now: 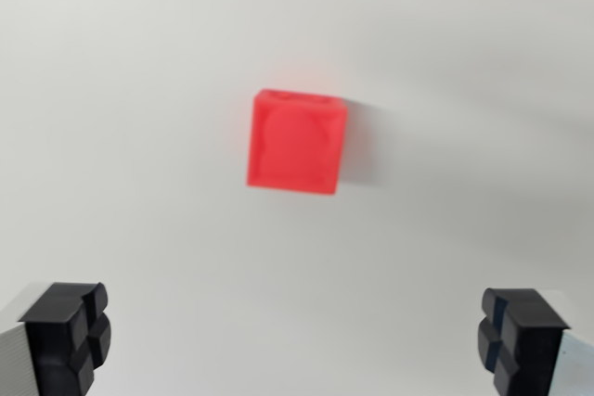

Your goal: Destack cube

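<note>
Ahead of the gripper (297,340), well beyond its fingertips and roughly centred between them, sits a red cube (297,142) on a plain white surface (121,136). The cube looks like smooth, slightly glossy plastic, with crisp straight sides and softly rounded corners; a shallow recess shows along its top edge, and a faint curved shading crosses its face, though the picture is too blurred to tell more. Whether it is one cube or a stack seen from above cannot be told. A soft grey shadow falls just off the cube toward the wrist view's right. The gripper is spread wide and holds nothing: one black, blocky, matte pad (70,336) stands at the lower corner on the wrist view's left, the other (520,338) at the lower corner on the wrist view's right, each grooved into a cross-like pattern. Bare white surface lies on every side of the cube, and the gap between the pads is far wider than the cube.
</note>
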You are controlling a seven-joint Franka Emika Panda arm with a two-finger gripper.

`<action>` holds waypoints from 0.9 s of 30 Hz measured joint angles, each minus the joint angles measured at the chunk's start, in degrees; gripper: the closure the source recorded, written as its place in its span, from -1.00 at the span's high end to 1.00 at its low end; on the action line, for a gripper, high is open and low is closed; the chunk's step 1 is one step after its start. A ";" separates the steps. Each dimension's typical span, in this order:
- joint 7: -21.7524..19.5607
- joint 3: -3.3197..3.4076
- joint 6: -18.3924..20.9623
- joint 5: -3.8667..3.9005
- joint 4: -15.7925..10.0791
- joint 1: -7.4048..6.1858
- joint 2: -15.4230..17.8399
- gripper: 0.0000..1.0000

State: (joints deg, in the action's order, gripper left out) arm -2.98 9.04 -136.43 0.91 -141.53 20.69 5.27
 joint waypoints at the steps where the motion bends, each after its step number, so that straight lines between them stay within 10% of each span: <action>1: -0.03 0.00 0.35 0.04 0.11 0.00 0.21 1.00; 27: -0.75 -0.13 11.43 0.91 4.98 0.00 6.56 1.00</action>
State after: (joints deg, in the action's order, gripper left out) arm -3.73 8.91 -125.01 1.81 -136.55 20.69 11.83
